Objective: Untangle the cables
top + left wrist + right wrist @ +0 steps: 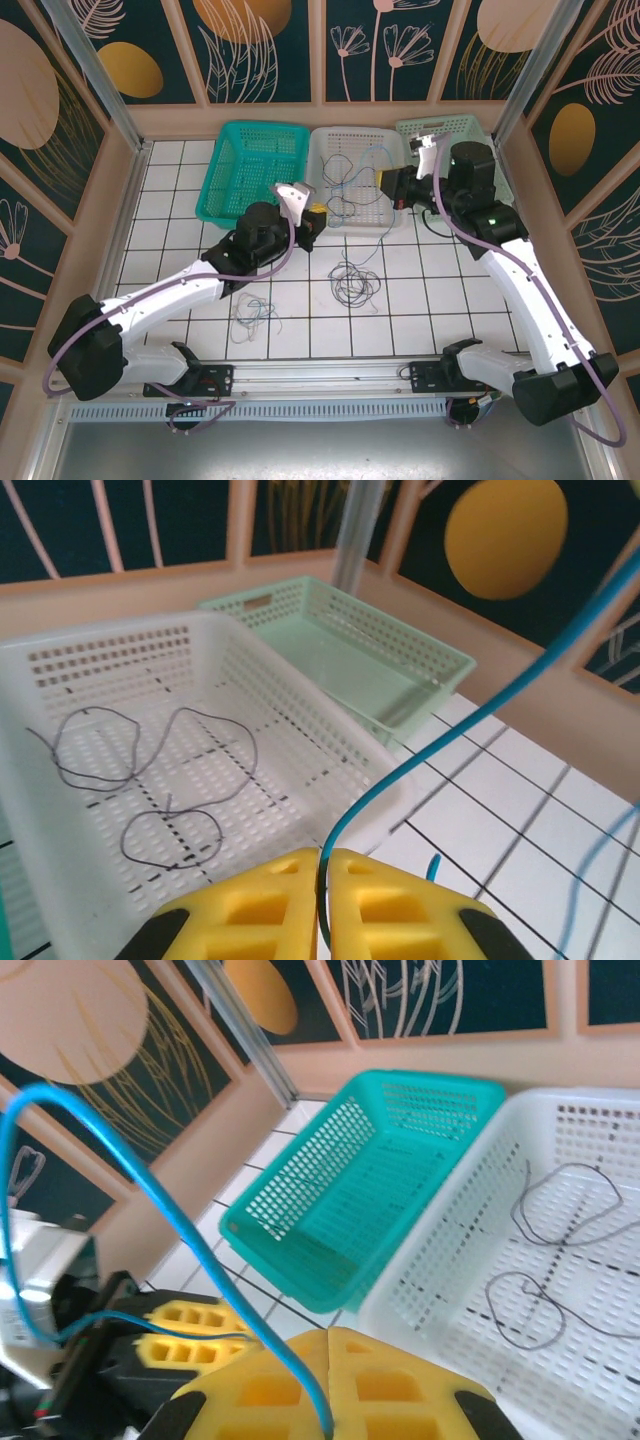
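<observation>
My left gripper (325,870) is shut on a blue cable (480,705), which rises from between its yellow fingers and runs off to the upper right. My right gripper (328,1365) is also shut on the blue cable (150,1195), which arcs up to the left and back down to the left gripper (190,1330). From above, the left gripper (316,213) is at the white basket's front left corner and the right gripper (384,184) is over its right side. A dark cable (150,770) lies looped in the white basket (60,870). More tangled cables (352,283) lie on the tiles.
Three baskets line the back wall: teal (228,185), white (330,140) and pale green (465,125). A pale cable (252,315) lies loose on the tiles near the left arm. Wooden walls enclose the tiled table on three sides.
</observation>
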Action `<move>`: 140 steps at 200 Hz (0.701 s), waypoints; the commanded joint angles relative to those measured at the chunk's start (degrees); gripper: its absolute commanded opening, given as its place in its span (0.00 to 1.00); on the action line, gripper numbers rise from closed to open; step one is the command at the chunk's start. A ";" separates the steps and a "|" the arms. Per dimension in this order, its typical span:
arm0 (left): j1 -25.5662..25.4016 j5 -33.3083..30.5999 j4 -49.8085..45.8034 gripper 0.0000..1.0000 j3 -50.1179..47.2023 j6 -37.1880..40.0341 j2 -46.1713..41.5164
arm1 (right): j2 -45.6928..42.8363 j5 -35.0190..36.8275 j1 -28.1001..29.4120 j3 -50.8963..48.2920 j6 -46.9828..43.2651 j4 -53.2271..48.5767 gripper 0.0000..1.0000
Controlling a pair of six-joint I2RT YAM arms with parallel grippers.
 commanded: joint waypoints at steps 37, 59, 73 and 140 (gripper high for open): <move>0.34 12.57 -8.94 0.10 8.82 6.21 0.94 | 0.90 7.00 -0.38 1.86 -5.50 -5.29 0.00; 0.30 18.25 -10.86 0.10 11.09 7.58 2.66 | 0.77 10.58 -0.43 1.49 -7.52 -6.95 0.00; 0.26 23.09 -11.68 0.11 12.04 8.12 3.50 | 0.92 11.40 -0.53 1.30 -9.29 -7.91 0.00; 0.17 30.44 -17.87 0.12 15.13 10.42 5.81 | -0.55 15.05 -0.98 -1.70 -13.52 -5.85 0.00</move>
